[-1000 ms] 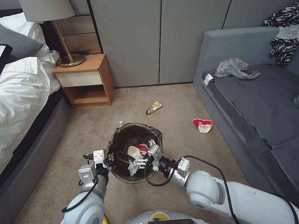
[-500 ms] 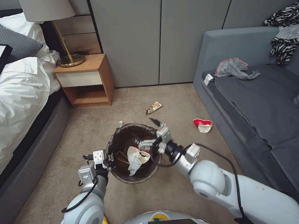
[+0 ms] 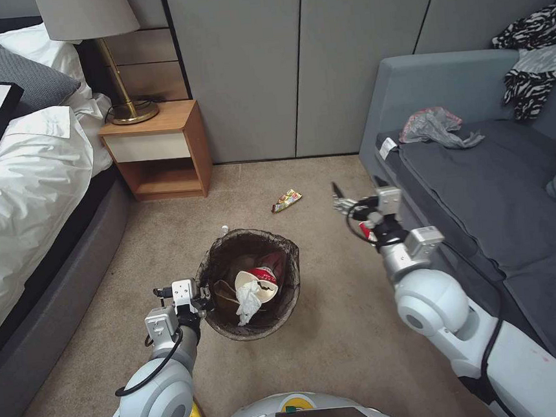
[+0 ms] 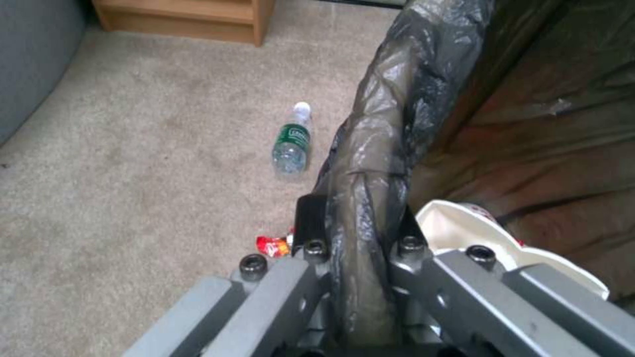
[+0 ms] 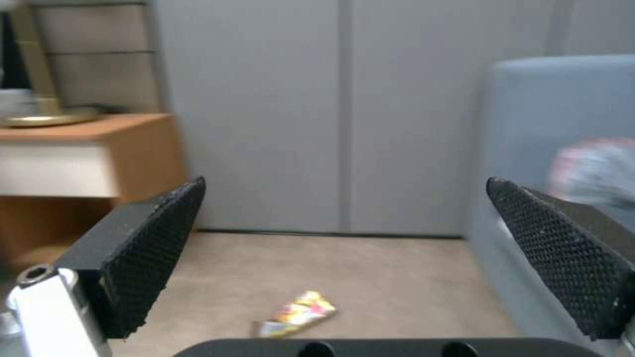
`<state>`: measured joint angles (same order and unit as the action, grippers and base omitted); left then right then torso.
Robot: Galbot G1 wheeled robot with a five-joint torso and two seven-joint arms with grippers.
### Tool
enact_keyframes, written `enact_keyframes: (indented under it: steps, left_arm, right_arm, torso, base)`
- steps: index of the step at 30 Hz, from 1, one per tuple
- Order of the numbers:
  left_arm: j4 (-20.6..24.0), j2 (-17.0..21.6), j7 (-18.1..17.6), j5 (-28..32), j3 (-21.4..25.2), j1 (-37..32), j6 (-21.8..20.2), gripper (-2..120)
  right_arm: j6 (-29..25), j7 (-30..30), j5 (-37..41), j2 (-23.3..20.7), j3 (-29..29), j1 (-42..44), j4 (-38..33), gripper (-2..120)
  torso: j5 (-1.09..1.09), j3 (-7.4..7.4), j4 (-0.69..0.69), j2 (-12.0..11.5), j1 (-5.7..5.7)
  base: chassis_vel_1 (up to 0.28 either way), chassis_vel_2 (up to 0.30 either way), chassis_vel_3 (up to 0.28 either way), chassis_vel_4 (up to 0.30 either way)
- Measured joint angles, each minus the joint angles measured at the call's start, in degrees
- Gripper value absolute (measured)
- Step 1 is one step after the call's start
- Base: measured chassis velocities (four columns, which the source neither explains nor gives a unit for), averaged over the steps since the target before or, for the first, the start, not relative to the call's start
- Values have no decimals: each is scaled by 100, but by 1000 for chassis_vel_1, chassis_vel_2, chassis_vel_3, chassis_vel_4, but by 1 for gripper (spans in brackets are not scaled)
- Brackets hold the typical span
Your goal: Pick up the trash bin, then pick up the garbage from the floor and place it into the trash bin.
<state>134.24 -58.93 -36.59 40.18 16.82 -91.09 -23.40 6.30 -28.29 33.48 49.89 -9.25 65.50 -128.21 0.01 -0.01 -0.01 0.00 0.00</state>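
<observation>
Thin dark plastic lines the trash bin, which hangs above the carpet well in front of the nightstand; it looks light, and its bagged rim, where the left claw is clenched, may slip. A cup and tissue lie inside. The yellow wrapper beyond the bin looks flimsy, best pinched across its middle. The right claw hangs spread and empty beside the sofa. The bin's wall looks dark brown.

Dark-lined trash bin hangs from the left claw above carpet — cup and tissue inside; a colourful wrapper lies beyond.
</observation>
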Motion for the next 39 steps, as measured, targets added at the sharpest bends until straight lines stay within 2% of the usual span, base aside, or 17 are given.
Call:
enact_keyframes:
  steps: [1,2,3,5,6,9,10,13,14,18,28,39]
  left_arm:
    - [-31,-11,21,-31,7,16,24,0]
    - [-46,-17,28,-42,10,25,33,0]
    - [-46,-17,28,-42,10,25,33,0]
    - [-110,-32,44,-79,23,46,72,0]
    - [-110,-32,44,-79,23,46,72,0]
    - [-164,-48,53,-87,34,53,103,0]
    - [-164,-48,53,-87,34,53,103,0]
    - [-185,-57,58,-87,34,70,112,0]
    - [-185,-57,58,-87,34,70,112,0]
    - [-192,-61,60,-93,32,71,122,0]
    - [-200,-70,60,-104,-5,73,137,0]
    - [-204,-41,58,-105,-14,69,151,0]
  right_arm:
    - [63,-76,-87,148,-563,426,-8,100]
    - [104,-102,-151,248,-868,694,-33,100]
    - [104,-102,-151,248,-868,694,-33,100]
    - [194,-76,-395,563,-1463,1401,-143,100]
    - [194,-76,-395,563,-1463,1401,-143,100]
    - [146,59,-872,1092,-1829,2072,-162,100]
    - [146,59,-872,1092,-1829,2072,-162,100]
    - [-92,129,-1521,1650,-1889,2540,-35,100]
    - [-92,129,-1521,1650,-1889,2540,-35,100]
    - [-362,175,-2028,2158,-1825,2929,116,100]
    - [-664,260,-2228,2326,-1783,3093,225,100]
    - [-674,256,-2201,2314,-1783,3086,193,100]
  torso:
    - [0,0,1,0,0]
    - [1,0,0,0,0]
    - [1,0,0,0,0]
    - [0,0,0,0,0]
    - [0,0,0,0,0]
    - [0,0,1,0,0]
    - [0,0,1,0,0]
    - [-1,0,1,0,0]
    - [-1,0,1,0,0]
    - [-1,0,1,0,0]
    - [-1,0,2,0,0]
    - [-1,0,1,0,-1]
  base:
    - [0,0,0,0]
    - [0,0,0,0]
    - [0,0,0,0]
    - [0,0,0,0]
    - [0,0,0,0]
    - [0,0,0,0]
    - [0,0,0,0]
    - [0,0,0,0]
    - [0,0,0,0]
    - [0,0,0,0]
    - [0,0,0,0]
    - [-59,68,60,-55]
